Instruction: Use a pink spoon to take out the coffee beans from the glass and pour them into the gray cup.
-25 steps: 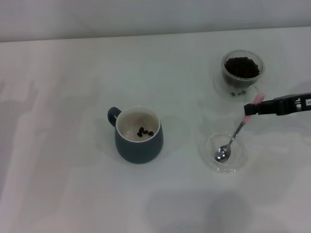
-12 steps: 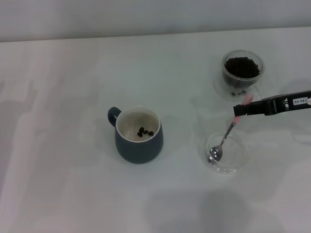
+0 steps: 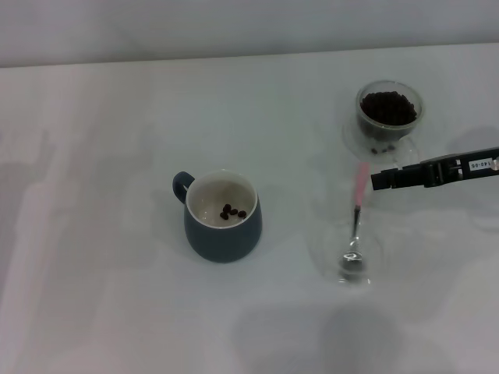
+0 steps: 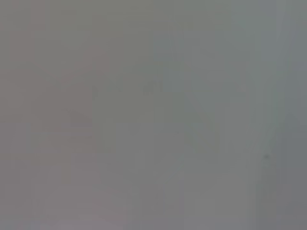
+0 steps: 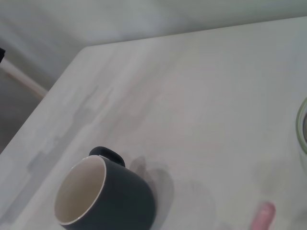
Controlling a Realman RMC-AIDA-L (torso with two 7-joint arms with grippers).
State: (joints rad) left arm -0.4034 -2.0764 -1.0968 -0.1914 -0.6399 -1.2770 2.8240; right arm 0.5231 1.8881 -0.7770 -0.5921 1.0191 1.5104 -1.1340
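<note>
The pink spoon (image 3: 359,187) lies with its metal bowl in a clear glass saucer (image 3: 321,251) and its pink handle pointing toward the glass; it looks blurred. My right gripper (image 3: 376,181) is just right of the handle, apart from it, open and empty. The glass (image 3: 355,132) stands behind at the far right, with a heap of coffee beans (image 3: 387,107) in it. The gray cup (image 3: 224,230) stands mid-table with a few beans (image 3: 231,211) inside. The right wrist view shows the cup (image 5: 115,199) and the handle's pink end (image 5: 262,215). The left gripper is out of view.
A white table (image 3: 117,156) runs to a back edge by a pale wall. The left wrist view shows only a plain grey surface.
The right gripper carried the spoon leftward over the saucer and let it go. The spoon now rests in the saucer, left of the fingertips. The saucer shifted slightly left.
</note>
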